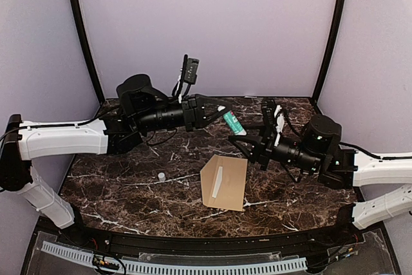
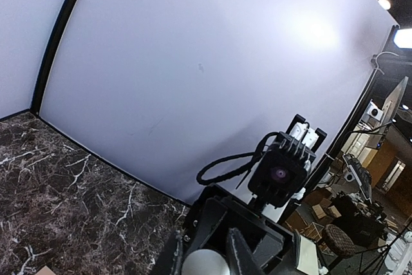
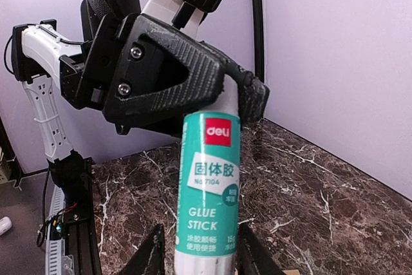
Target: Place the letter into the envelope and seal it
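The brown envelope [image 1: 232, 188] lies flat on the marble table [image 1: 129, 191], right of centre, with a pale strip [image 1: 217, 183] across it. The letter's white edge shows in the envelope's opening. My left gripper [image 1: 222, 113] is raised above the table and shut on the white upper end of a teal glue stick [image 1: 234, 122]. In the right wrist view the glue stick [image 3: 209, 185] hangs from the left gripper [image 3: 225, 104]. My right gripper [image 3: 199, 256] stands around the stick's lower end, its jaws narrowly open with a small gap on each side.
A small white cap [image 1: 161, 176] stands on the table left of the envelope. Both arms meet in mid-air over the back half of the table. Purple walls close in the back and sides.
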Robot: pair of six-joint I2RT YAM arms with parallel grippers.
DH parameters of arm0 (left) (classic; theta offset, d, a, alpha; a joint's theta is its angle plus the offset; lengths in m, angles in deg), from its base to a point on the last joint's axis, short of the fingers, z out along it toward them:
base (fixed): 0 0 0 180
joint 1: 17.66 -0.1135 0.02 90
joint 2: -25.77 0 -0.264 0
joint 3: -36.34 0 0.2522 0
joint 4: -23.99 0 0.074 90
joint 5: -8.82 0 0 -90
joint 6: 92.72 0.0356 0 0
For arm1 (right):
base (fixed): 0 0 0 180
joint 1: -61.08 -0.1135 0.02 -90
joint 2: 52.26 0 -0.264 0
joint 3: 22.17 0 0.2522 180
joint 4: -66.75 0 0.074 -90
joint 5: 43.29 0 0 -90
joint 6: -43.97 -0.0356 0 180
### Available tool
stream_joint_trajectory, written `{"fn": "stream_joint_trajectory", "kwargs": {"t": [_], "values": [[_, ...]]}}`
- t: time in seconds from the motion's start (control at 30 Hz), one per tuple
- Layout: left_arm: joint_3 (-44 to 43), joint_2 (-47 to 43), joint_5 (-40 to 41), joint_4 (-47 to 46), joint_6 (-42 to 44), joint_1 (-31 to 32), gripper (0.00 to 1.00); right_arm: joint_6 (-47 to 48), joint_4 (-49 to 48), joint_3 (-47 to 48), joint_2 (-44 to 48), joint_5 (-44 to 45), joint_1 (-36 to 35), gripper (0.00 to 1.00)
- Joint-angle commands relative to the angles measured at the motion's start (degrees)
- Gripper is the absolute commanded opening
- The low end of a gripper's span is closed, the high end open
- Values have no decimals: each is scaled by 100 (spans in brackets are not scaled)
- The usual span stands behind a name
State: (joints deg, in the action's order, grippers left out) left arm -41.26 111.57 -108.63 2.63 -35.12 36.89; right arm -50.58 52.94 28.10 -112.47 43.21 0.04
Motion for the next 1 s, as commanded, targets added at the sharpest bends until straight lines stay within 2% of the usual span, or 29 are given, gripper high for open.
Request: {"fn": "stream_joint_trajectory", "kwargs": {"t": [0.0, 0.27, 0.53, 0.97], "values": [[-178, -194, -95, -73, 20, 13, 2, 26, 65, 66, 85, 258, 53, 34], [-219, -154, -110, 23, 108, 13, 2, 16, 126, 78, 169, 292, 56, 21], [-358, -59, -201, 285, 266, 12, 2, 50, 318, 234, 96, 145, 53, 23], [-644, 121, -371, 849, 630, 14, 2, 122, 470, 367, -78, -13, 50, 19]]}}
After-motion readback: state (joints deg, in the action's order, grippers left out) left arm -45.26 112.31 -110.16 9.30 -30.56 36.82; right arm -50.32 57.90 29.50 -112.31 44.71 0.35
